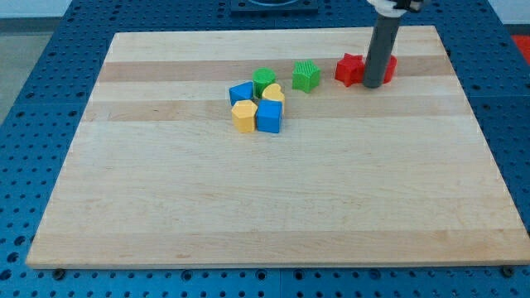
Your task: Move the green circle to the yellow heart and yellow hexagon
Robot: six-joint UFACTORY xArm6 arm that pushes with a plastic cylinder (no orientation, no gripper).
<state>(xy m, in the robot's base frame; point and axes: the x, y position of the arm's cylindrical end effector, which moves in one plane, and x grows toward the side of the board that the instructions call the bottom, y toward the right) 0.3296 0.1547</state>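
The green circle (pixel 264 81) sits at the upper middle of the wooden board (pixel 273 207), touching the yellow heart (pixel 273 93) just below it on the right. The yellow hexagon (pixel 243 116) lies lower left of the heart. My tip (pixel 373 85) is far to the view's right of this cluster, standing between two red blocks. It touches none of the green or yellow blocks.
A blue block (pixel 241 92) and a blue cube (pixel 269 117) complete the cluster. A second green block (pixel 305 76) sits to the right of it. A red star-like block (pixel 349 69) and another red block (pixel 387 68) flank the rod.
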